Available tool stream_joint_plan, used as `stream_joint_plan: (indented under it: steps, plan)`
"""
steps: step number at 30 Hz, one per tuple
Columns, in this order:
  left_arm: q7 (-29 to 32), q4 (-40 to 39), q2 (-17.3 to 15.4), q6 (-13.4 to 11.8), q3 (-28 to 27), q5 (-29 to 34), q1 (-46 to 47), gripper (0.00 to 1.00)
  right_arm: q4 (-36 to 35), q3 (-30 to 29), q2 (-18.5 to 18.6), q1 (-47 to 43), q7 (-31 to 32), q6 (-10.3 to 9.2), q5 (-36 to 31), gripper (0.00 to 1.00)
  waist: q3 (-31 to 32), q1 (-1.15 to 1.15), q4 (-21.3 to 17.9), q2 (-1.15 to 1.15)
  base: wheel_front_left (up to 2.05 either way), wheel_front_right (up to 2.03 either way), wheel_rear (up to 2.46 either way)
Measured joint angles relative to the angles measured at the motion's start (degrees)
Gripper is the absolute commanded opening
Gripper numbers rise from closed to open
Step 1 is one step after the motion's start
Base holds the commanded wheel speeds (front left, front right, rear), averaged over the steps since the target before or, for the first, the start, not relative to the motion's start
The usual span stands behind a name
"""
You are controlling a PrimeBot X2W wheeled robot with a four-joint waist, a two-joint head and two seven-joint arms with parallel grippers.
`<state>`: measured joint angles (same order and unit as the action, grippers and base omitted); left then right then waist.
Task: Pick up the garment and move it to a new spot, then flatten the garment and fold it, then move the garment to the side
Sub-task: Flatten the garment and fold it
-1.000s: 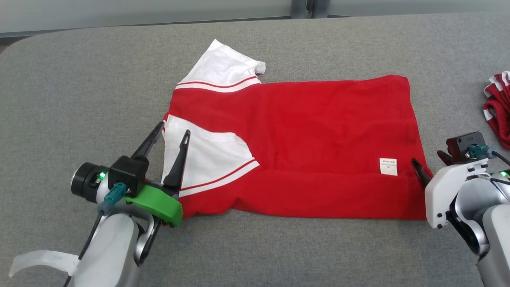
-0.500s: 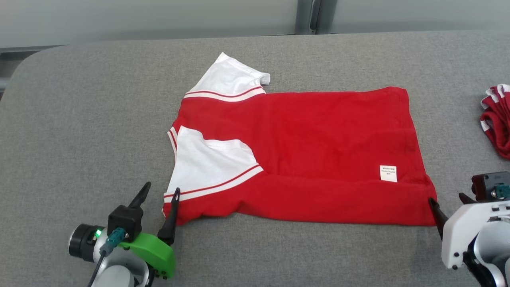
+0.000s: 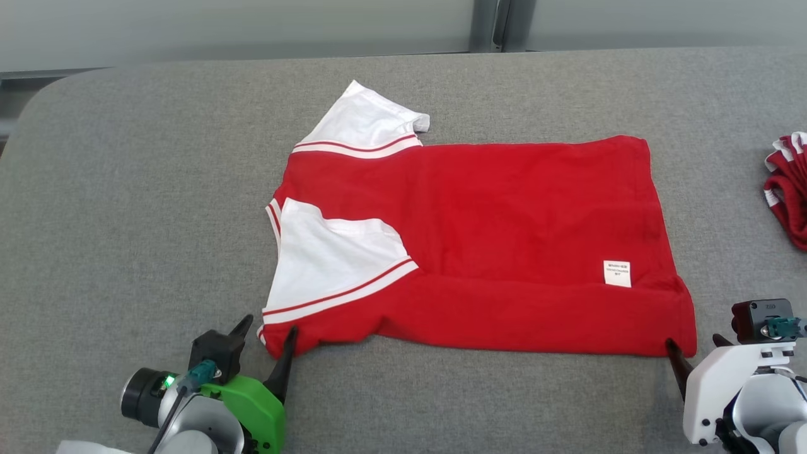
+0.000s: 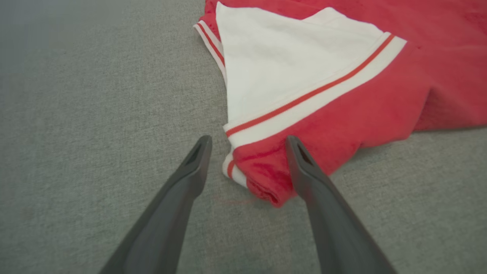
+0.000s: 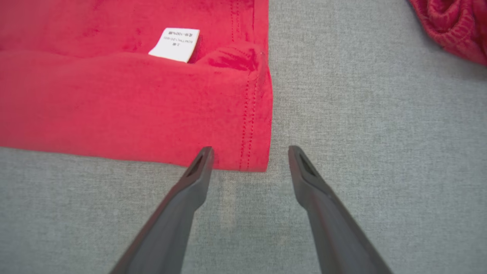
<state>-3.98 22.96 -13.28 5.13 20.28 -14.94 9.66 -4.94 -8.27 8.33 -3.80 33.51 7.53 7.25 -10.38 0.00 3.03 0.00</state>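
lying on the grey cloth table (image 3: 126, 189), near edge folded over, the red-and-white short-sleeved shirt (image 3: 479, 239) awaits more folds and moving aside; left gripper (image 4: 248, 137) and right gripper (image 5: 250, 149) gape empty at its near corners.

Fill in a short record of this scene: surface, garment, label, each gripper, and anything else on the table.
Surface: grey fabric-covered table
Garment: red short-sleeved shirt with white sleeves, lying flat, near long edge folded over
Label: small white tag by the right hem
Left gripper: open, straddling the shirt's near left corner
Right gripper: open, pointing at the near right corner
Other: bunched red-and-white cloth at the table's right edge
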Motion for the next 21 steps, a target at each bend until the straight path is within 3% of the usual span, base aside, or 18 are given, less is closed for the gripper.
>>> stream_joint_plan:
  steps: [19, 20, 21]
  plan:
    - [8.3, -0.4, -0.2, 0.5, 0.7, -3.7, 1.9, 1.0, 9.0, -1.7, -1.4, 5.9, -3.6, -0.01, -0.4, 1.0, -4.3, 0.0, 0.1, 0.0, 0.0, 0.0, 0.0]
    - [8.3, -0.4, -0.2, 0.5, 0.7, -3.8, 2.0, 0.86, 9.5, -1.6, -1.5, 6.3, -3.6, 0.0, -0.3, 1.0, -4.5, 0.0, 0.1, 0.0, 0.0, 0.0, 0.0]
    - [8.4, -0.4, -0.2, 0.5, 0.7, -3.9, 2.2, 0.46, 9.9, -1.6, -1.6, 6.6, -3.6, -0.01, 0.0, 1.0, -4.7, 0.0, 0.1, 0.0, 0.0, 0.0, 0.0]
